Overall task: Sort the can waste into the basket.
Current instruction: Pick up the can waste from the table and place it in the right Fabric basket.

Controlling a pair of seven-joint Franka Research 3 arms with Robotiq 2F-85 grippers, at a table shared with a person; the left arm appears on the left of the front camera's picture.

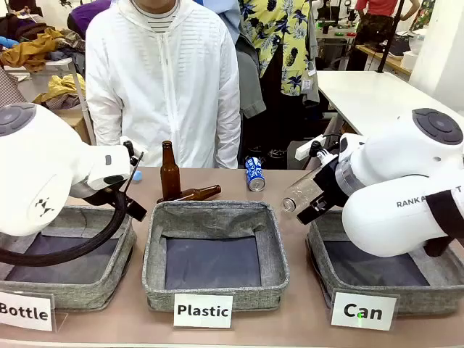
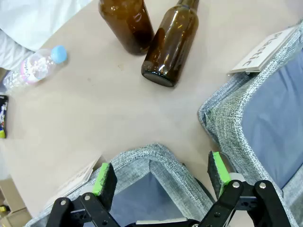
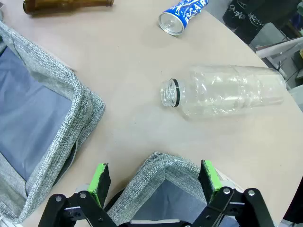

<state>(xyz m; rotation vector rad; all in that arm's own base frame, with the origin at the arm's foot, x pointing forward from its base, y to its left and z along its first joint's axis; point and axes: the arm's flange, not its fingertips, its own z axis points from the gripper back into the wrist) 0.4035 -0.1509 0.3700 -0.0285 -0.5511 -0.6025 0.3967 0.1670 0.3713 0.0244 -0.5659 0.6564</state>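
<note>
A blue can (image 1: 254, 174) with white lettering lies on its side at the far middle of the table; the right wrist view shows the same blue can (image 3: 182, 14) with its open end toward me. The dark dented can is at the left edge of the left wrist view. The basket (image 1: 324, 264) carded "Can" stands at the front right, under my right arm. My right gripper (image 3: 154, 179) hangs open and empty over the basket's far left corner, well short of the can. My left gripper (image 2: 161, 177) is open and empty above a corner of the "Bottle" bin (image 2: 142, 158).
A clear plastic bottle (image 3: 227, 92) lies between the right gripper and the blue can. Two brown bottles (image 2: 127, 23) (image 2: 170, 45), one upright and one lying, stand behind the "Plastic" bin (image 1: 214, 254). A small blue-capped bottle (image 2: 33, 66) lies far left. A person stands across the table.
</note>
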